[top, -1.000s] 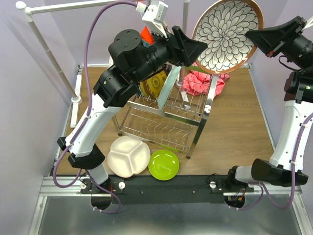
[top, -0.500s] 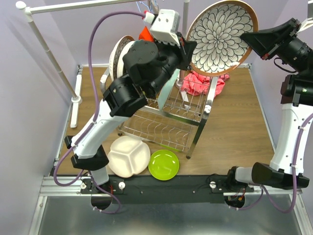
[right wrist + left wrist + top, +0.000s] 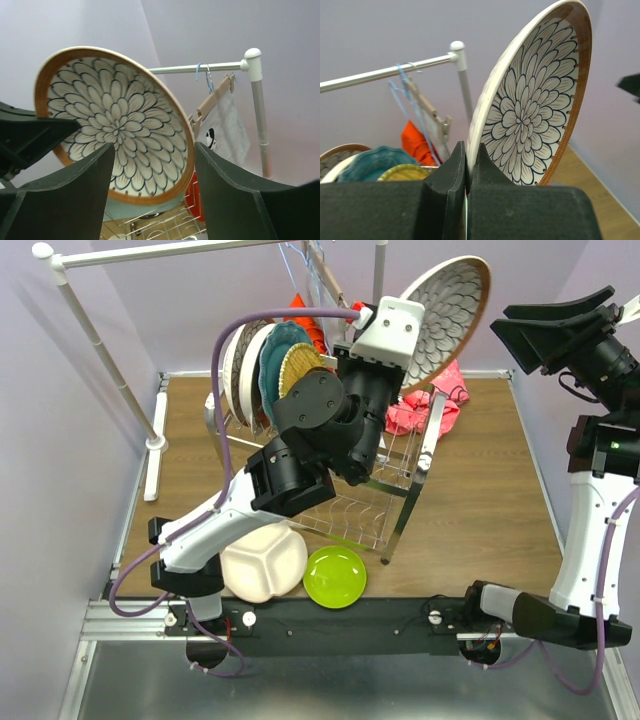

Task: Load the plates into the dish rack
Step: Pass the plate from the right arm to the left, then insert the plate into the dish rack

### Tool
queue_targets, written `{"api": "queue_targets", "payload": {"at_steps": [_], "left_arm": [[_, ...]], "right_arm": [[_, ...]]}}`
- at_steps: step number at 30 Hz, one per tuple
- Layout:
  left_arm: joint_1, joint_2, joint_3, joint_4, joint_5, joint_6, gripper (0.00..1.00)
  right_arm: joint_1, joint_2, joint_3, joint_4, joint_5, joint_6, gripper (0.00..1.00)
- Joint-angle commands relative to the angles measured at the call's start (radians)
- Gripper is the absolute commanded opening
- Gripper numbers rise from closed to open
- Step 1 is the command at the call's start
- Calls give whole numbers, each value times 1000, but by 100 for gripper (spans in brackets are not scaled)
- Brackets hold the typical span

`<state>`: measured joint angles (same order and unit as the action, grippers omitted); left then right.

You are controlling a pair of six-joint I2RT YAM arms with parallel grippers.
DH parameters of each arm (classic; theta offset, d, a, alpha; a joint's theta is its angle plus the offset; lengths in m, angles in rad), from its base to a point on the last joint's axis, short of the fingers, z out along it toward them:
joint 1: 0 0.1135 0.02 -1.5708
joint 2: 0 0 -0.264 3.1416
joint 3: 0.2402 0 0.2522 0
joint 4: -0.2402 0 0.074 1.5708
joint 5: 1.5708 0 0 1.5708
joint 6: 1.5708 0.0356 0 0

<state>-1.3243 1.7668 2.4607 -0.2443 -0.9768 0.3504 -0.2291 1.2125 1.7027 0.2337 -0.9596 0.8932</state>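
- Floral plate [image 3: 450, 310]: raised on edge above the far right corner of the dish rack [image 3: 412, 490], its rim clamped between the closed fingers of the left end effector [image 3: 467, 167].
- Right end effector [image 3: 152, 146]: jaws spread, clear of the plate.
- Several plates [image 3: 265, 365] stand upright in the rack's upper tier.
- White divided plate [image 3: 262, 562] and lime green plate [image 3: 335, 577] lie on the table [image 3: 480, 490], in front of the rack.

1. brown wooden desk [image 3: 480, 490].
2. steel wire dish rack [image 3: 345, 512] stands on its legs near the middle.
3. white divided plate [image 3: 262, 562] lies flat at the near edge, with the lime green plate [image 3: 335, 576] just beside it on the right.
4. pink cloth [image 3: 440, 400] is bunched at the far side, behind the rack.
5. white rail foot [image 3: 155, 443] stands at the left edge.
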Motion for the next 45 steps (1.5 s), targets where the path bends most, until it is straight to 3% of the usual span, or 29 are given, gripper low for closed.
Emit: {"api": "queue_targets", "payload": {"at_steps": [1, 3, 8, 10, 12, 19, 27, 36, 45], "left_arm": [[8, -53, 1, 238, -114, 113, 0], [1, -67, -11, 275, -151, 148, 0], [-64, -73, -20, 356, -184, 188, 0], [-81, -75, -22, 393, -267, 328, 0], [-107, -67, -22, 436, -292, 370, 0], [-168, -44, -32, 539, -416, 518, 0], [-219, -23, -71, 672, -513, 639, 0], [-233, 69, -59, 979, -576, 984, 0], [-231, 118, -31, 938, -550, 1000, 0]], "right_arm": [[4, -48, -12, 33, 33, -14, 88], [4, -65, -12, -2, 57, -92, 100], [4, -165, -51, -121, 195, -284, 100], [4, -168, -40, -193, 252, -339, 100], [4, -162, -29, -230, 294, -370, 100], [4, -159, -55, -408, 436, -422, 100], [4, -166, -109, -461, 506, -445, 100], [4, -185, -163, -464, 519, -432, 100], [8, -200, -190, -464, 527, -430, 100]]}}
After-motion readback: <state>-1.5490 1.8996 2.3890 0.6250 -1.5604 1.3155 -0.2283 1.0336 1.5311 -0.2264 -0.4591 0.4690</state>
